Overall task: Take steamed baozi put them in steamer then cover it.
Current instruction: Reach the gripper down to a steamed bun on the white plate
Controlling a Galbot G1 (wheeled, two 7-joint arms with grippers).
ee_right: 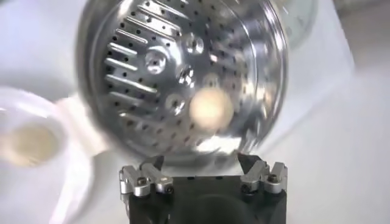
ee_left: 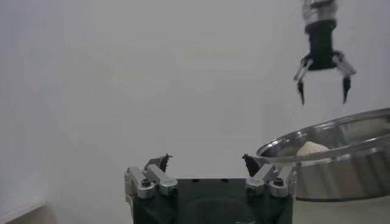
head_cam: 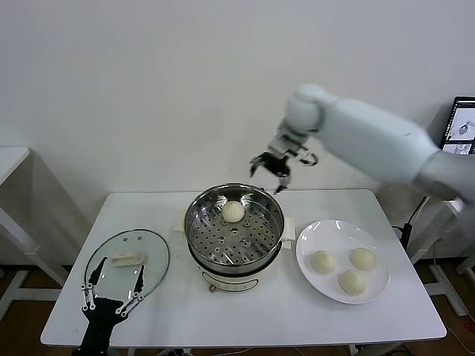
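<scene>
While open above the steamer (head_cam: 234, 230), right gripper (head_cam: 270, 167), baozi (head_cam: 233, 211) below jaws

Head view: the left gripper (head_cam: 113, 291) at the table's (head_cam: 245, 311) near left edge is cut off below its fingers by the picture's bottom edge; the monitor (head_cam: 464, 126) and the right arm's upper part run off the right edge. Left wrist view: the steamer (ee_left: 332, 161) is cut by the right edge, and its rim hides all but the top of one baozi (ee_left: 311, 148). Right wrist view: the steamer's perforated tray (ee_right: 183, 79) is blurred and cropped at the top; a pale blurred disc on the plate (ee_right: 27, 145) is probably another bun.
</scene>
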